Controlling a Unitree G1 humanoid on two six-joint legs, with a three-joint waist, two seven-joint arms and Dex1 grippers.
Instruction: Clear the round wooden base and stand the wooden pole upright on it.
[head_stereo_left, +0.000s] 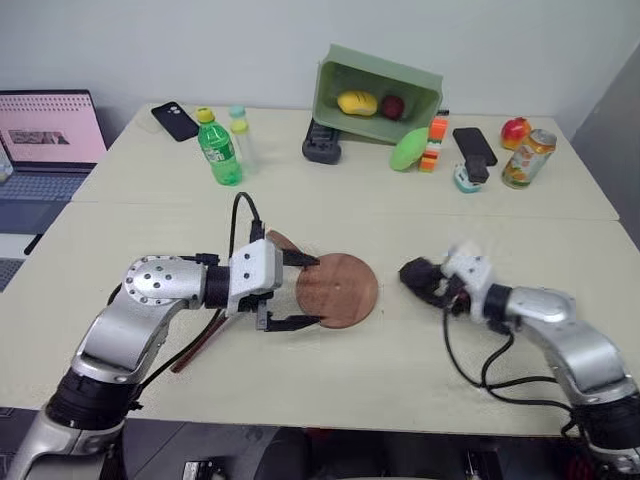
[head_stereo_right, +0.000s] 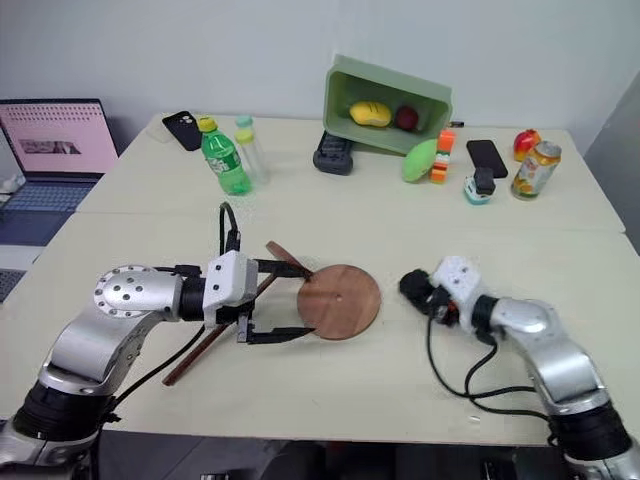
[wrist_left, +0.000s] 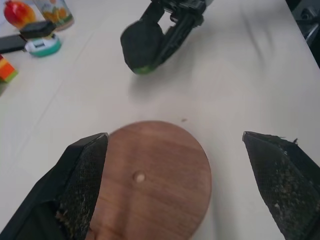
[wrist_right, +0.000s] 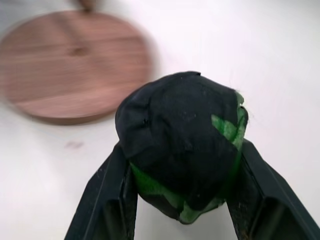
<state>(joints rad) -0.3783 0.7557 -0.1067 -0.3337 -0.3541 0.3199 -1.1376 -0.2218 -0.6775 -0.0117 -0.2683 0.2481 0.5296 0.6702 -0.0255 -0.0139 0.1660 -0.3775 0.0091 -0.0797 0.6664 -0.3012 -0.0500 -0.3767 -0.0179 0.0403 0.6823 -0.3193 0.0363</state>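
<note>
The round wooden base (head_stereo_left: 345, 290) lies flat in the middle of the near table, its small centre hole showing and nothing on top of it. My left gripper (head_stereo_left: 316, 292) is open, one finger on each side of the base's left edge. Beneath my left arm lies the wooden pole (head_stereo_left: 198, 350), flat on the table, with its disc end (head_stereo_left: 281, 243) beside the base. To the right of the base, my right gripper (head_stereo_left: 422, 281) is shut on a black and green soft object (wrist_right: 180, 135), which is off the base and just above the table.
At the back stand a tipped green bin (head_stereo_left: 378, 95) holding fruit, a green bottle (head_stereo_left: 218, 150), two phones (head_stereo_left: 175, 120) (head_stereo_left: 472, 145), a can (head_stereo_left: 528, 158) and an apple (head_stereo_left: 515, 128). A laptop (head_stereo_left: 50, 130) sits at the far left.
</note>
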